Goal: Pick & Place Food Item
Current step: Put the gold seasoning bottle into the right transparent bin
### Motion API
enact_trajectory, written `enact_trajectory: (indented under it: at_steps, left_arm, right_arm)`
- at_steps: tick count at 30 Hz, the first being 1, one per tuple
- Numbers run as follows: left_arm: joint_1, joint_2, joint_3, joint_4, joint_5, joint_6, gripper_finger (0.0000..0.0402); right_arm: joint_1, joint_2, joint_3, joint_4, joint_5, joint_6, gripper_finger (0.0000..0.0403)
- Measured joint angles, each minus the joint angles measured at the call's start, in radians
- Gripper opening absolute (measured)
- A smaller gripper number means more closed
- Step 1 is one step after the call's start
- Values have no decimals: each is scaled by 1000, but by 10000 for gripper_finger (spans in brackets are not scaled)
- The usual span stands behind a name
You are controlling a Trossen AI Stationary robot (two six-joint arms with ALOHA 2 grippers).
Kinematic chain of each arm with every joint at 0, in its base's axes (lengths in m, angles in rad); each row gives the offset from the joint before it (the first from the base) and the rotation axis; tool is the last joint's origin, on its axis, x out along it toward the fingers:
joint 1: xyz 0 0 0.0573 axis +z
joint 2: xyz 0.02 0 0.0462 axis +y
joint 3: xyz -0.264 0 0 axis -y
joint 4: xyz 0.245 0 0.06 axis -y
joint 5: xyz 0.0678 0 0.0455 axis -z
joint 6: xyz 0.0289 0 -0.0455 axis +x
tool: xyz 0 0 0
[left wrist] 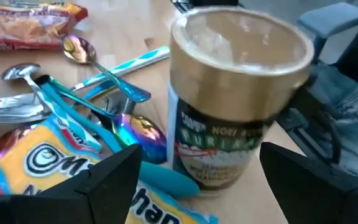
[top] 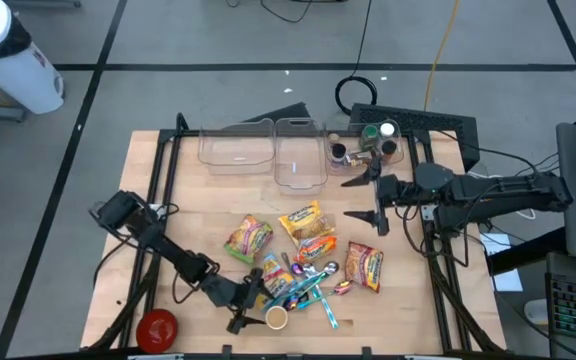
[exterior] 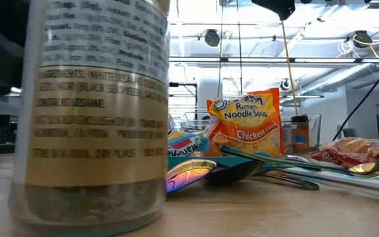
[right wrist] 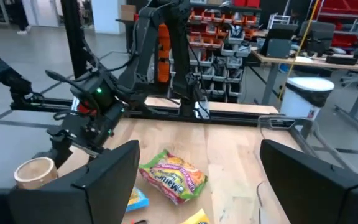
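Observation:
A seasoning jar with a gold lid and a green label stands upright on its base near the table's front edge. It fills the left of the low view. My left gripper is low over the table just left of it. Its open fingers stand on either side of the jar's lower part, and I see no touch. Several ramen packets lie mid-table. My right gripper hangs open, high over the table's right side, with nothing between its fingers.
Spoons and blue-handled cutlery lie in a heap right of the jar, beside a ramen packet. Three clear tubs, the right one holding small jars, stand at the far edge. A red bowl sits at the front left corner.

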Motion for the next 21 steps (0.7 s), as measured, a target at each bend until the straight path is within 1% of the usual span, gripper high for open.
enact_trajectory:
  at_steps: [4,9,18,21]
  left_arm:
    - [-9,41,0,107,9,4,337]
    - [-8,54,1,151,7,10,337]
    - [9,53,51,139,0,102,337]
    - [15,53,75,99,30,133,337]
  right_arm:
    - [10,10,0,18,3,0,325]
    - [16,31,0,44,3,0,325]
    - [16,47,0,45,3,0,325]
    - [16,48,0,44,3,0,325]
